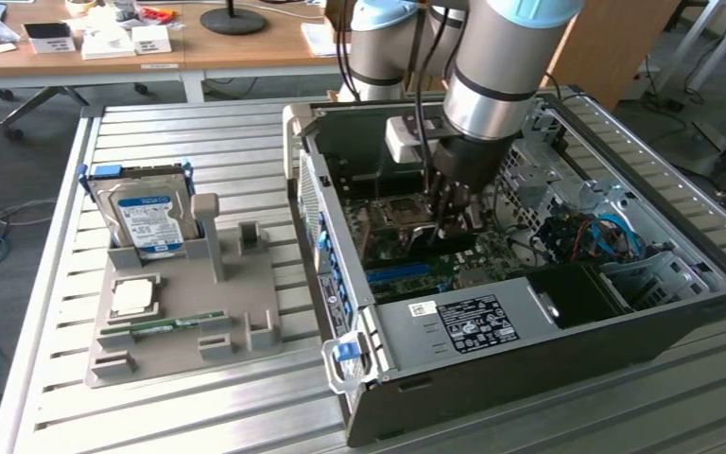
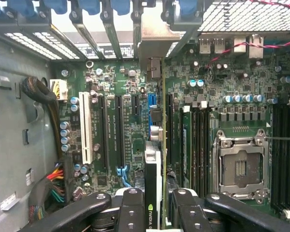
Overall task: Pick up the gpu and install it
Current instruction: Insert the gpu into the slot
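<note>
Held edge-on between my fingers, the gpu (image 2: 162, 145) shows as a thin green board line with a black cooler (image 2: 152, 188) alongside. Its silvery bracket (image 2: 152, 36) reaches the case's rear slot openings. My gripper (image 2: 157, 212) is shut on the card, one black finger (image 2: 132, 210) on each side. In the exterior view my gripper (image 1: 452, 210) is down inside the open computer case (image 1: 527, 364), with the gpu (image 1: 437, 236) just over the motherboard. The card stands upright above the expansion slots (image 2: 170, 130); whether it sits in a slot I cannot tell.
Left of the case in the exterior view, a grey holder (image 1: 193, 284) carries a blue-labelled hard drive (image 1: 146, 219), a processor (image 1: 132, 298) and a RAM stick (image 1: 162, 327). On the motherboard are a CPU socket (image 2: 241, 166), a white slot (image 2: 85, 128) and bundled cables (image 2: 41, 94).
</note>
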